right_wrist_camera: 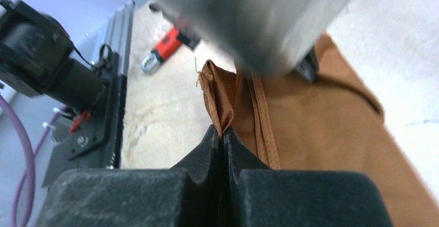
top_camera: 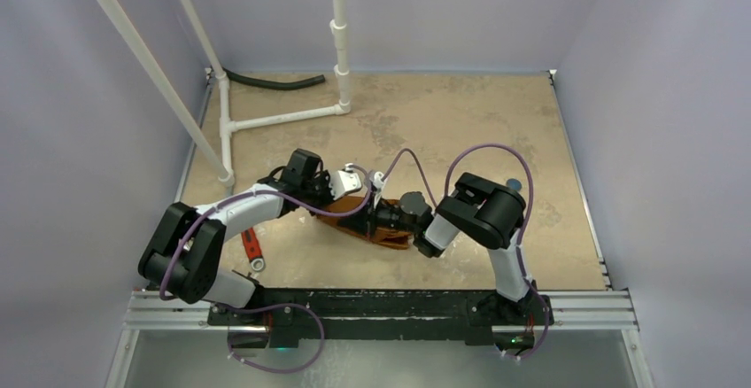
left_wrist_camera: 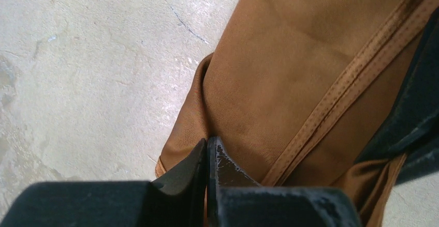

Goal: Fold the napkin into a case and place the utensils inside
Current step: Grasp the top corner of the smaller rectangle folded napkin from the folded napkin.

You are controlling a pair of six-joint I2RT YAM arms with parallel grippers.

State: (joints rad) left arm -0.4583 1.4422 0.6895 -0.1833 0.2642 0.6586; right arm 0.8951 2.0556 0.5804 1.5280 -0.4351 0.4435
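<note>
Desk (top_camera: 496, 122): tan, mottled surface with pale walls on three sides

Napkin (top_camera: 387, 239): lies near the middle of the desk, between the two arms, as a long narrow bundle set on a diagonal. Most of it is hidden under the arms in the top view. Rust-orange cloth with a slight sheen. Left wrist view shows it (left_wrist_camera: 290, 61) doubled over, an upper layer lying on a lower one, with a soft rounded fold along its left side. A stitched hem band, paler than the cloth and dotted with needle holes, crosses it slantwise. Shallow creases run over the flat part. Right wrist view shows the weave (right_wrist_camera: 331, 133) as fine ribs, with a second hem band running beside a raised ridge and a loose thread at the ridge's top corner

Left pincer (left_wrist_camera: 208, 146): jaws pressed together, tips down on the napkin's folded edge, the fold line running straight into them, cloth pinched there

Right pincer (right_wrist_camera: 222, 133): jaws together, clamped on an upright ridge of napkin that stands above the tips

Red-handled tool (top_camera: 251, 248): flat on the desk by the left arm, apart from the napkin, metal ring end towards the near edge
</note>
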